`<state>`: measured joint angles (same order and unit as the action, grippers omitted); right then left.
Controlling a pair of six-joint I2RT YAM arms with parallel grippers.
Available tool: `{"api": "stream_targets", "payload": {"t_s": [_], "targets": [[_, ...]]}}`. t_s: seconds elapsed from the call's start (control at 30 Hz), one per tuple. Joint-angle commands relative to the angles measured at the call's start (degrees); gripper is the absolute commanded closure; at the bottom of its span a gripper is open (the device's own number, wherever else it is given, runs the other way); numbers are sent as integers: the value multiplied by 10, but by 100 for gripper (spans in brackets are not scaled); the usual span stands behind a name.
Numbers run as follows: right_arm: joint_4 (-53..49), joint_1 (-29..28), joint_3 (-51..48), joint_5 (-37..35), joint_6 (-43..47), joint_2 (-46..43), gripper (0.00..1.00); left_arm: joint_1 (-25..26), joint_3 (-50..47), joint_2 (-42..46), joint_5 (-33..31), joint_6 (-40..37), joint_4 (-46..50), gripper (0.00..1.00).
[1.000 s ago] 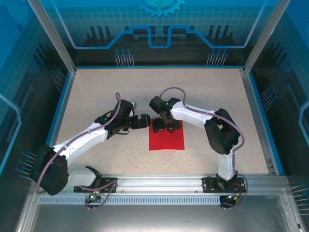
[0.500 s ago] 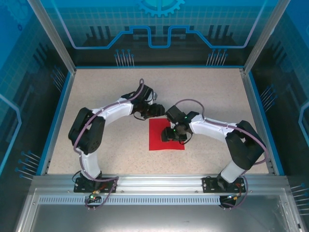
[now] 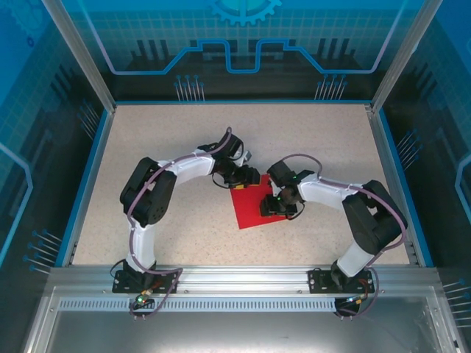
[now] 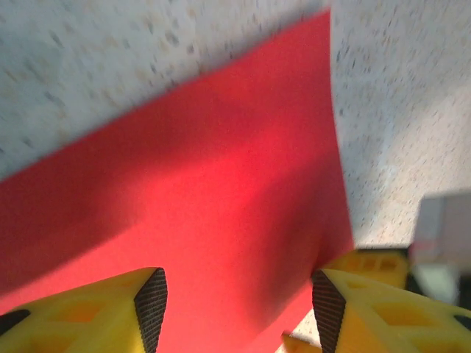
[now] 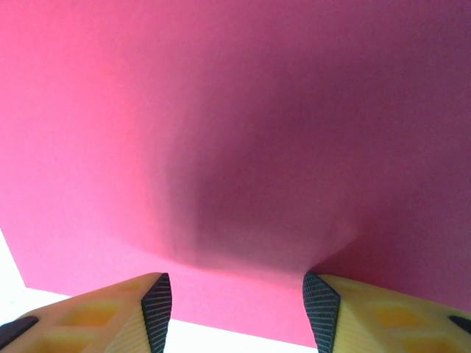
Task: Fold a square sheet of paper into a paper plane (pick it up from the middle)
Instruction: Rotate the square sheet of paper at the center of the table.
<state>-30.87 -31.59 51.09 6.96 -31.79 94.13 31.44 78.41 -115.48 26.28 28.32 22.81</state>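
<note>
Top external view: the square sheet of paper (image 3: 251,211) lies on the speckled table (image 3: 162,147), turned only slightly, so that 1 edge still faces away from the arm bases. The left gripper (image 3: 243,179) sits at that far edge. The right gripper (image 3: 277,207) is over the sheet's right half, close to its right edge.

Left wrist view: the 2 yellow fingers (image 4: 110,312) stand spread apart, with the red sheet running between their black pads. The sheet's far edge throws a shadow on the table beyond it, and its right edge curves slightly. Just off that right edge, another yellow finger (image 4: 368,261) shows beside the paper.

Right wrist view: the 2 fingers (image 5: 383,312) are also parted, with their pads down at the sheet's near edge. Between the pads the paper is humped into a shallow ridge with a soft shadow above it. I cannot tell whether either pair presses the paper hard enough to hold it.
</note>
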Motion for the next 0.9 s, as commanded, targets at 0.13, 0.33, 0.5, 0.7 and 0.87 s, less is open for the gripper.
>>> {"api": "stream_targets", "payload": {"t_s": [0.13,0.33,0.5,0.7,0.87], "targets": [[-79,79,59,-14,72,34,42,27,-72,19,-15,31,-9,42],[-89,102,116,-21,68,96,43,54,-122,38,-31,68,-42,42],[-75,101,144,-10,53,99,44,89,-153,68,-52,105,-64,41],[-125,92,220,-43,76,158,46,125,-200,104,-74,178,-118,40],[-147,78,229,-64,59,113,43,130,-239,197,-106,193,-143,39]]}}
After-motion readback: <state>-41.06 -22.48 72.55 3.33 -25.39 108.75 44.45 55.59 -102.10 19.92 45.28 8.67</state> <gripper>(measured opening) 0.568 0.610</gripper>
